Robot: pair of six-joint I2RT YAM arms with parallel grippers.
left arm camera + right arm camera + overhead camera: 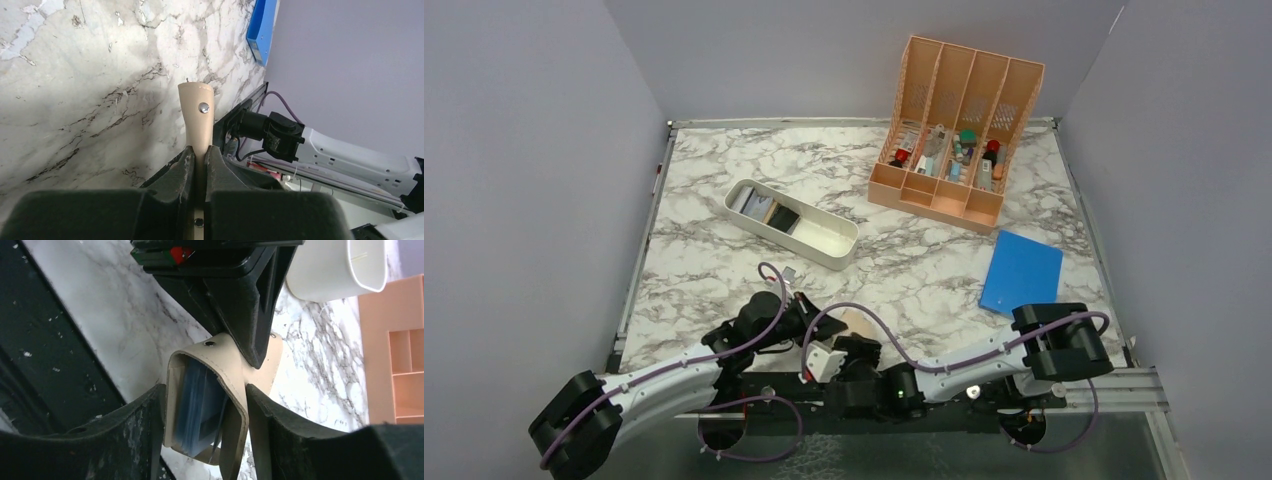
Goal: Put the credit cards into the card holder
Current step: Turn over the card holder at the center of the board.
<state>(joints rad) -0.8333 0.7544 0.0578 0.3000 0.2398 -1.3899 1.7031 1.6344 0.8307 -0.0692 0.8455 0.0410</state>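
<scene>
The card holder is tan with a snap button and sits at the table's near edge between both grippers. My left gripper is shut on its tan snap flap. In the right wrist view my right gripper straddles the opened holder, its fingers pressed against the tan sides. The holder's blue-grey pockets face the camera. I cannot tell if a card is inside. Credit cards, pale and black, lie in the left end of the white tray.
A peach slotted organizer with small items stands at the back right. A flat bright-blue rectangle lies at the right. The black base rail runs along the table's near edge. The small pale thing near the tray is part of my left gripper's camera mount.
</scene>
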